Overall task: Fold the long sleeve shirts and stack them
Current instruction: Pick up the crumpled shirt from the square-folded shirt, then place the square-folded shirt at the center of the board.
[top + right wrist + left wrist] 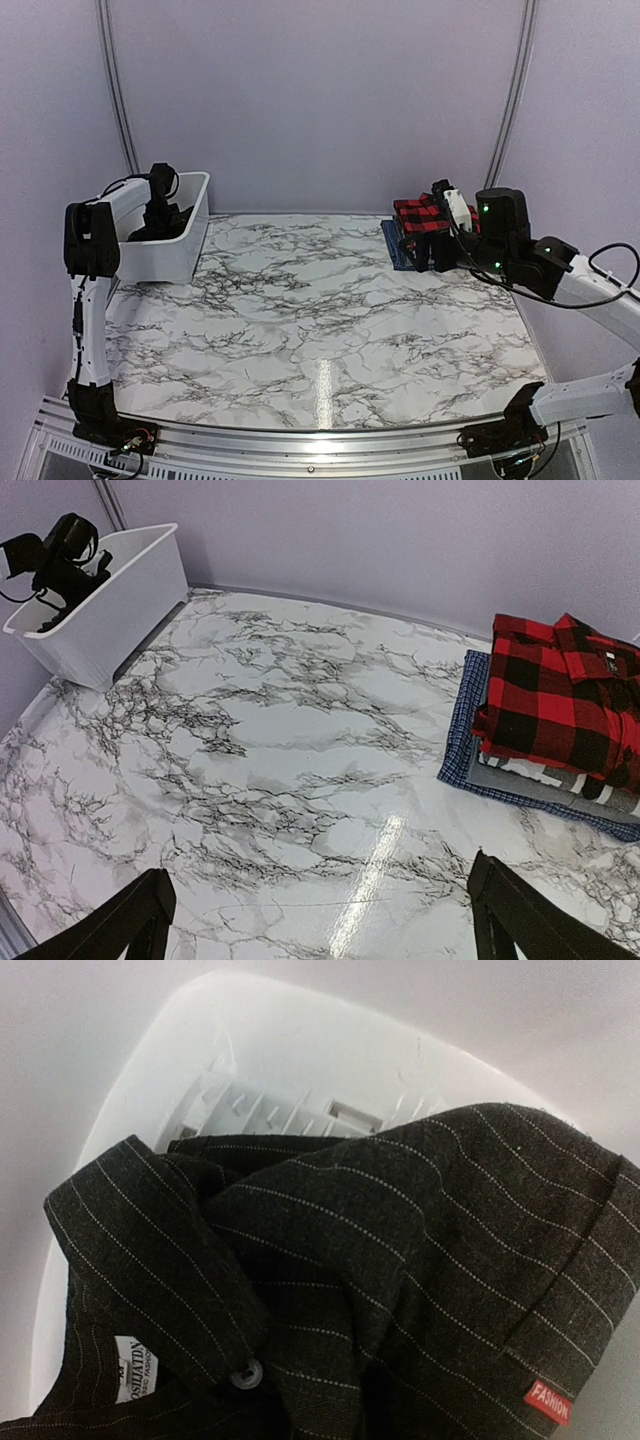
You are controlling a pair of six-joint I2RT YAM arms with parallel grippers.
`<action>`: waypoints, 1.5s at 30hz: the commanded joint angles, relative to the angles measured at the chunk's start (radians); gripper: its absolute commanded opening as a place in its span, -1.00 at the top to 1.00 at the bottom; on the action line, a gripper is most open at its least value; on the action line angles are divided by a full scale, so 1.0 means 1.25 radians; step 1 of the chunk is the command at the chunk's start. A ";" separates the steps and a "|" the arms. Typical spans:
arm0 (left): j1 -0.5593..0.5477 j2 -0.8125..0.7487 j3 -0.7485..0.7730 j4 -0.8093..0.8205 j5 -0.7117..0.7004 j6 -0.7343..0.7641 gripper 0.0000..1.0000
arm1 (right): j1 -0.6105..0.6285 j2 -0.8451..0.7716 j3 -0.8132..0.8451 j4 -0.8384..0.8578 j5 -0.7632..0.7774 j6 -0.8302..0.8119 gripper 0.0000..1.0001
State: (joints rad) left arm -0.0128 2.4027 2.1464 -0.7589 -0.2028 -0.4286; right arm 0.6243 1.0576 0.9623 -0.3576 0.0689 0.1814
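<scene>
A red sewn tag (549,1401) reading "FASHION" sits on the large black cloth shirt with thin white pinstripes (400,1260), which lies crumpled in the white plastic bin (300,1050). Its white neck label (130,1360) is too blurred to read fully. The left gripper (158,226) hangs inside the bin, its jaws hidden, so their state cannot be told. Well apart from the bin, across the marble-patterned table (300,730), a folded red-and-black plaid shirt (560,700) tops a grey shirt (540,780) and a blue checked shirt (470,740). The right gripper (320,905) is spread wide.

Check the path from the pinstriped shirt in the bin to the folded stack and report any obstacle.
Only the white bin's own wall rises around the black pinstriped shirt. Beyond it the marble table lies bare up to the folded stack; the right arm hovers close beside that stack.
</scene>
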 commanded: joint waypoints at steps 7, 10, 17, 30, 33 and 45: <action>-0.001 -0.140 0.079 0.043 0.016 0.039 1.00 | 0.003 0.019 0.029 0.009 -0.029 -0.004 -0.97; -0.011 -0.180 0.082 0.060 0.005 0.042 1.00 | 0.003 0.021 0.024 0.013 -0.028 -0.003 -0.97; -0.037 -0.291 0.102 0.122 0.014 0.061 1.00 | 0.003 0.024 0.027 0.021 -0.027 -0.004 -0.97; -0.329 -0.462 0.030 0.201 0.133 0.160 1.00 | 0.003 -0.008 0.026 0.045 0.074 0.003 -0.97; -0.410 -0.477 -0.039 0.215 0.158 0.156 1.00 | 0.002 -0.025 0.013 0.062 0.109 0.001 -0.97; -0.650 -0.402 -0.299 0.273 0.268 0.185 1.00 | -0.001 -0.025 -0.026 0.075 0.142 0.001 -0.97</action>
State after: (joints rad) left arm -0.7898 1.8709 1.8111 -0.4847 0.0788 -0.2340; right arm 0.6243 1.0275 0.9424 -0.2878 0.2276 0.1818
